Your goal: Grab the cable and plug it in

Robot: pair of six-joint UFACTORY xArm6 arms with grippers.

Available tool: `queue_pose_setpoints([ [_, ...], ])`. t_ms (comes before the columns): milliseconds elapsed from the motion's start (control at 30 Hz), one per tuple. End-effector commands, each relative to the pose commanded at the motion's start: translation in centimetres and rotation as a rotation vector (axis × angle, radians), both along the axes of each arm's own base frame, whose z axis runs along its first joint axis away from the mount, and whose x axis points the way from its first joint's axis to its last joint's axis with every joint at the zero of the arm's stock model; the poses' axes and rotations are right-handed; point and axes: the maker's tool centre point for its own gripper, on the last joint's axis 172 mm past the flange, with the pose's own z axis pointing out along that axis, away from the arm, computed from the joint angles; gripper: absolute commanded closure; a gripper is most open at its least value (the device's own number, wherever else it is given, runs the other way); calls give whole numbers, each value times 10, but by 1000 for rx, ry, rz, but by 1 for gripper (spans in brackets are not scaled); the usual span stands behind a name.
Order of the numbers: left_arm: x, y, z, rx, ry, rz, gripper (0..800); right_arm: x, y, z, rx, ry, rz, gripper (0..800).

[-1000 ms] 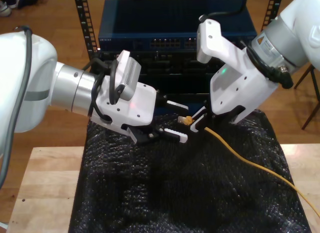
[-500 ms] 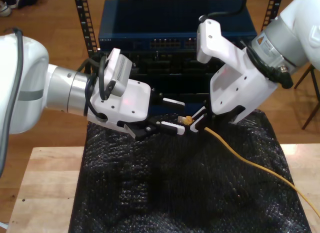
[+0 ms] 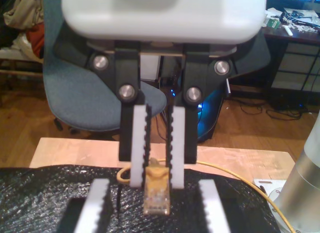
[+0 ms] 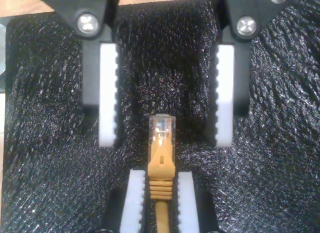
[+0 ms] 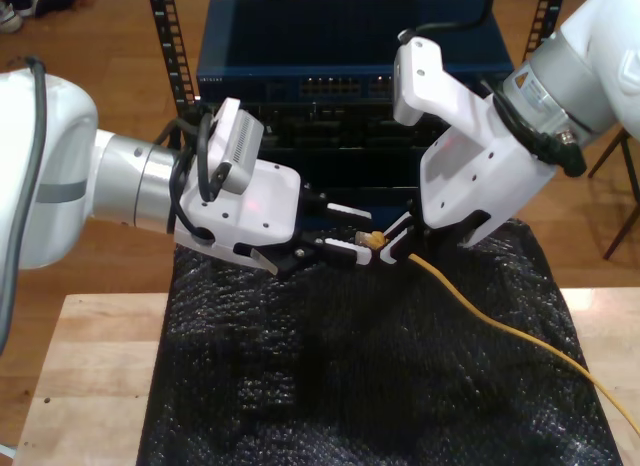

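Note:
The cable (image 5: 500, 326) is yellow-orange and runs from the exterior view's lower right up over the black mat. My second gripper (image 5: 396, 244), on the arm at the exterior view's right, is shut on the boot behind the cable's clear plug (image 5: 373, 240). In the second wrist view its pads (image 4: 136, 198) clamp the boot and the plug (image 4: 162, 130) sticks out beyond them. My first gripper (image 5: 357, 233), on the arm at the exterior view's left, faces it and is open. Its pads (image 4: 108, 98) stand on either side of the plug tip without touching it. The first wrist view shows the plug (image 3: 157, 193) between my second gripper's pads (image 3: 137, 148).
A blue network switch (image 5: 330, 86) with a row of ports sits in the rack behind the grippers. A black bubble-wrap mat (image 5: 330, 376) covers the wooden table (image 5: 90, 386). A blue office chair (image 3: 85, 98) stands beyond the table.
My first gripper has lifted and closed in on the plug from the exterior view's left, so its open fingers now flank the plug tip. My second gripper and the cable have stayed put.

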Motion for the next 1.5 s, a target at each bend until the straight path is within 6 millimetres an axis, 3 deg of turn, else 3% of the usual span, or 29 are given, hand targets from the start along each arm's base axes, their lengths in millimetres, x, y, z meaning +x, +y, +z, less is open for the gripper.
queue_pose_setpoints([
  [67, 0, 0, 0, 0, 0, 0, 472, 0, 0, 0, 0, 1, -1, 789],
  [133, 0, 1, -1, 0, 2, 2, 544, 0, 0, 0, -1, 0, 0, 789],
  [400, 2, -1, 3, -14, 1, 8, 593, 0, 0, 0, -1, 0, 0, 789],
  [633, 0, -2, 5, -23, 5, 4, 759, 0, 0, 0, -1, 0, 0, 784],
  [1000, 1, 0, 4, -23, 8, 11, 760, 0, 0, 0, -1, 0, 0, 786],
  [1167, 0, 0, 3, -25, 15, 7, 592, 0, 0, 0, -1, 0, 0, 786],
  [1500, -4, -1, 1, -32, 29, -3, 562, 0, -1, 0, -1, -2, -1, 786],
])
